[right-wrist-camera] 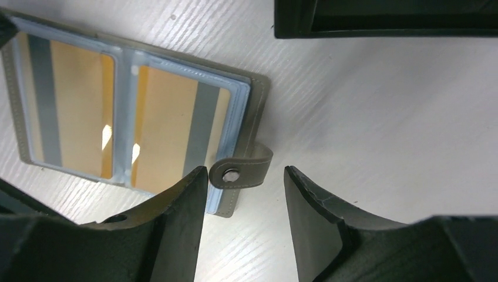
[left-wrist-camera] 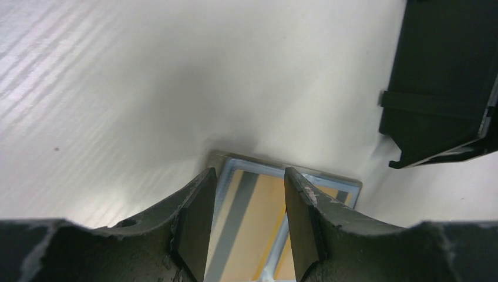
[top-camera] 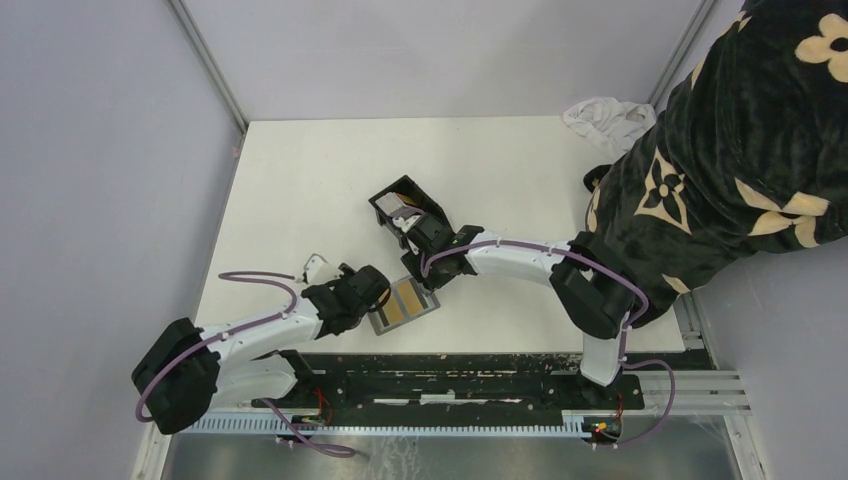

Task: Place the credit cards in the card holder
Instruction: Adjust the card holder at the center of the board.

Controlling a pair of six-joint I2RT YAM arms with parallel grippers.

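Now: both claws spread. L gripper over card holder, R gripper at its snap tab; gold cards sleeved.

Down the left gripper we go: two dark fingers spread apart, framing a tan-gold card with a grey stripe. The card sits under a clear sleeve of the grey card holder, lying open and flat on the white table. Up at the right edge, a black box stands apart from the holder, one wall facing the camera.
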